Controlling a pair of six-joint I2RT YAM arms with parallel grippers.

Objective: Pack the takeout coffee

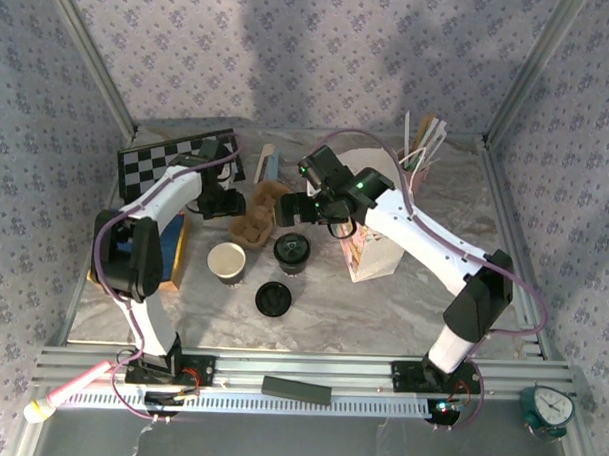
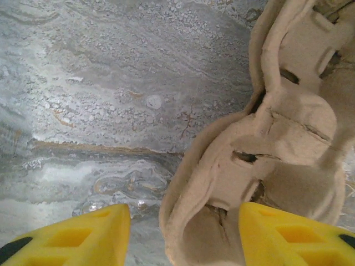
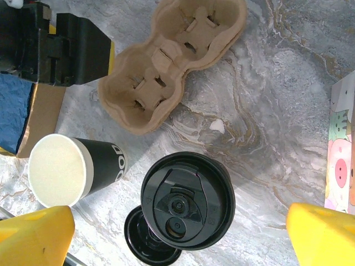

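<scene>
The takeout coffee [image 1: 292,253] [image 3: 187,199], a dark cup with a black lid, stands upright on the marble table. My right gripper [image 1: 300,223] [image 3: 180,235] hangs above it, open wide, one yellow fingertip [image 3: 36,235] on each side and neither touching. A brown pulp cup carrier [image 1: 260,211] [image 3: 172,61] [image 2: 266,144] lies just behind the coffee. My left gripper [image 1: 225,203] [image 2: 183,233] is at the carrier's left end, open, above its rim. One finger [image 2: 294,233] is over a cup well, the other [image 2: 83,235] outside over the table with a gap to the wall.
A lidless black cup with a white inside [image 1: 226,262] [image 3: 58,169] stands left of the coffee. A loose black lid [image 1: 273,299] [image 3: 147,238] lies in front. A pink carton [image 1: 369,255], chessboard [image 1: 177,159], blue box [image 1: 169,248] and a holder of stirrers [image 1: 422,157] ring the area.
</scene>
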